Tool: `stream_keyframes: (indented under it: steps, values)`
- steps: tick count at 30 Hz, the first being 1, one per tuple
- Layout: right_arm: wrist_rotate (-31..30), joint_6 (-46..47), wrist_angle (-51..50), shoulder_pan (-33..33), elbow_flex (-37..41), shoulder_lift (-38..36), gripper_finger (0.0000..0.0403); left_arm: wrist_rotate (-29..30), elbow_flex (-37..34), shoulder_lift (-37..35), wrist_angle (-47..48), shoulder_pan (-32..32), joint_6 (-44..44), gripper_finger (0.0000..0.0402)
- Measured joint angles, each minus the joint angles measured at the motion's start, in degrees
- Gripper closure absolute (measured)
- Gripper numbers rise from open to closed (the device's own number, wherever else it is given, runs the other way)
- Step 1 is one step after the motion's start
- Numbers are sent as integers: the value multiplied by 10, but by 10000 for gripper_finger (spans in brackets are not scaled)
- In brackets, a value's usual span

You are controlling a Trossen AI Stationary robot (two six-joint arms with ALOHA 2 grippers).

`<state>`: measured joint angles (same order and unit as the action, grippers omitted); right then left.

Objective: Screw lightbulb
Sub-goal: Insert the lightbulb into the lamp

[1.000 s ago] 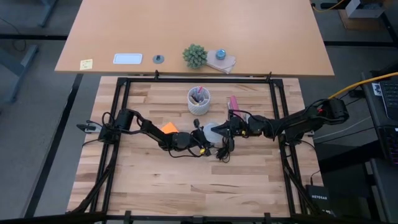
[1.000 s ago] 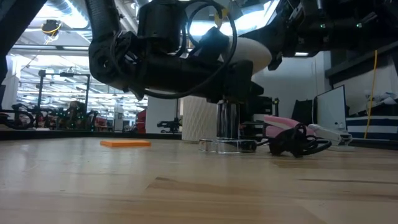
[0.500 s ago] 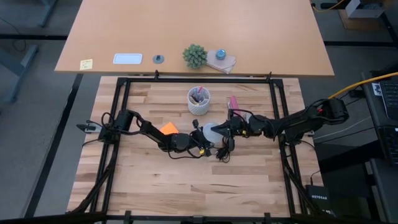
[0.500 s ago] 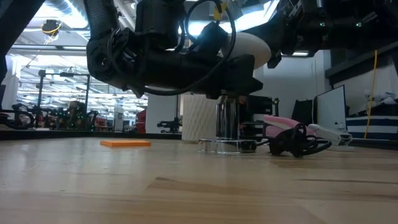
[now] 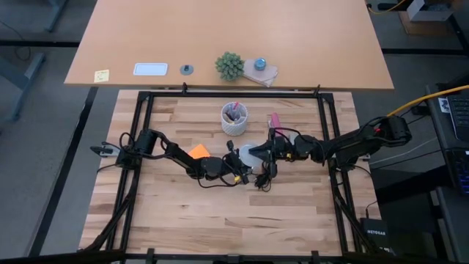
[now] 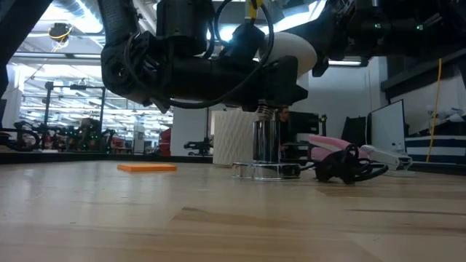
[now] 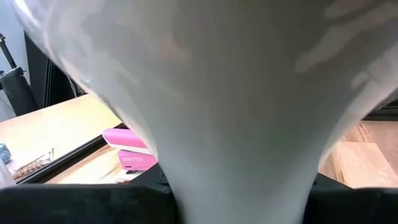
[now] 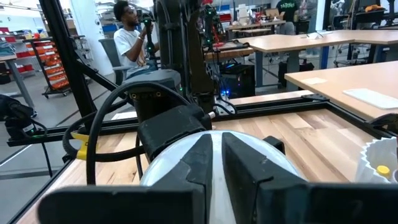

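A robotics lab or engineering workshop, by every sign. The butcher-block table (image 5: 220, 213) sits inside a black metal frame (image 5: 139, 110). Across the middle of the right wrist view stand rows of plain workbenches (image 8: 298, 43), with red parts bins (image 8: 53, 68) on shelving at left. A seated person (image 8: 134, 40) at upper left holds what may be a device. Exposed ceiling ducts (image 6: 69, 11) cross the low view's upper left.

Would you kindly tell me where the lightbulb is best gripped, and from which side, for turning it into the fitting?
Grip the lightbulb at its narrow neck, coming in from the side. Its base points down at the silvery fitting, and the rounded wide end looks likelier to slip. The left claw holds it there; the right claw is at the wide end.
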<state>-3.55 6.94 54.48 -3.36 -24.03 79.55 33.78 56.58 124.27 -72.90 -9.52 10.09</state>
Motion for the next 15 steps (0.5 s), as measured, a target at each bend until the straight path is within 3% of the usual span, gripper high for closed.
stream_keyframes:
  steps: [9,15]
  values:
    - [2,0,29,0,0,0,324,1,1,-2,-7,0,-1,270]
    - [2,0,27,0,1,-15,325,23,2,-5,-8,-4,10,276]
